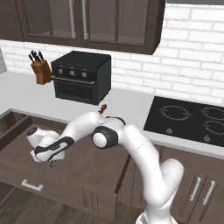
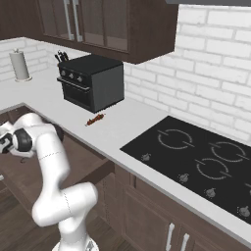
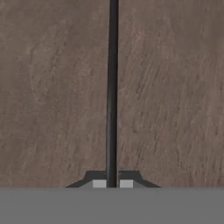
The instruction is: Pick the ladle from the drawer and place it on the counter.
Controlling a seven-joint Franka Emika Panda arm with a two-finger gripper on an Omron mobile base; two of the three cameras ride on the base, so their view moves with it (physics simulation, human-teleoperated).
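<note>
The hand (image 3: 112, 183) was low inside the open drawer (image 1: 26, 168), its fingertips (image 3: 99, 183) closed in on the ladle (image 3: 112, 87) handle, one on each side and apparently touching it. The ladle lay flat on the drawer floor, its bowl end out of sight. The handle looked thin, rigid and light, probably smooth; a grip far from the bowl could let it pivot. The worktop (image 1: 127, 103) lay behind the drawer.

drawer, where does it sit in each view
Left base view: the open drawer fills the lower left, under the arm.
Right base view: the drawer is at the left, behind the arm.
Hand view: its wooden floor lies under the ladle.
Shared landmark: the toaster oven on the counter.
</note>
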